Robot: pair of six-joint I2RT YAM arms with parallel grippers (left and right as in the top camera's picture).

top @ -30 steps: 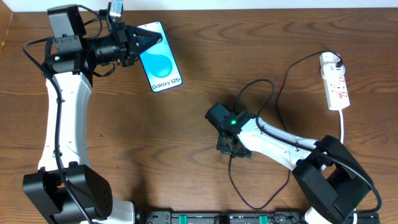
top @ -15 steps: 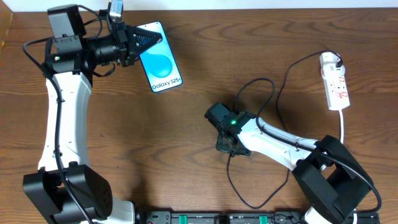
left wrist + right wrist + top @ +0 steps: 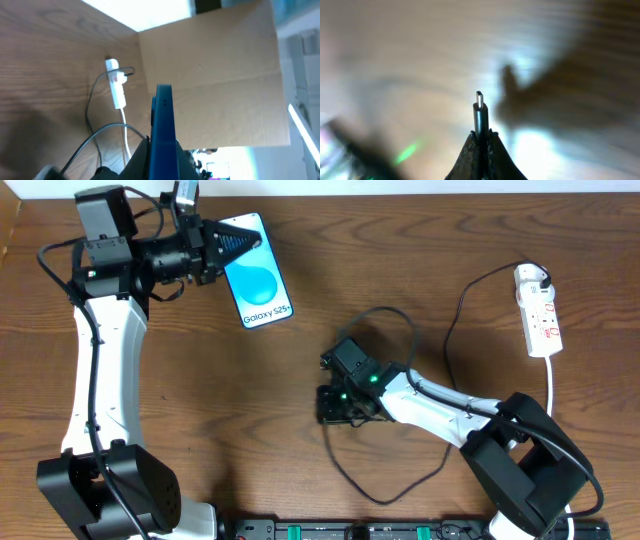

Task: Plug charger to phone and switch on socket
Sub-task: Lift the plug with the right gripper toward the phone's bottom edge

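A robotics lab: left arm (image 3: 105, 370) and right arm (image 3: 440, 408) mounted at a wooden table (image 3: 250, 410), cardboard screen (image 3: 210, 85) beside.

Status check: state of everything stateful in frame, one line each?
phone: screen lit, nothing plugged in, gripped at one end.
charger: connector tip bare, pinched in the right claw, apart from the phone; far end runs to the socket.
socket: white plug seated; switch position cannot be told.
left claw: shut on the phone.
right claw: shut on the charger.
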